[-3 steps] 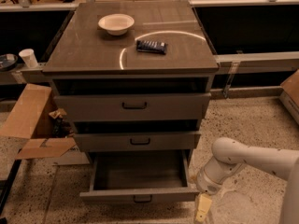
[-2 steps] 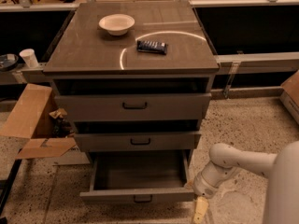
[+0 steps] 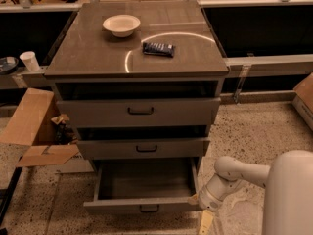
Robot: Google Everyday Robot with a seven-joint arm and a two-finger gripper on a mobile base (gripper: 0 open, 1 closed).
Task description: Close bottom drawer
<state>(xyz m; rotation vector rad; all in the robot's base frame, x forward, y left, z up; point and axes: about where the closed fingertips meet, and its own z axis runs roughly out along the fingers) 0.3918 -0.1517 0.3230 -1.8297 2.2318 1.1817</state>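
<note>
Pincer [image 3: 205, 223] by open bottom drawer [image 3: 122, 206]

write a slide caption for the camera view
Bottom drawer stands open, the arm's tool low beside its front corner; bowl and dark packet on the cabinet top.

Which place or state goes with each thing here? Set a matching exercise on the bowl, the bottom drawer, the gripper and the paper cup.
1 bowl
2 bottom drawer
3 gripper
4 paper cup

A pulled far out
B low, beside the drawer's right front corner
C on top of the cabinet
D off to the cabinet's left

Pairs: 1-C, 2-A, 3-B, 4-D.
</note>
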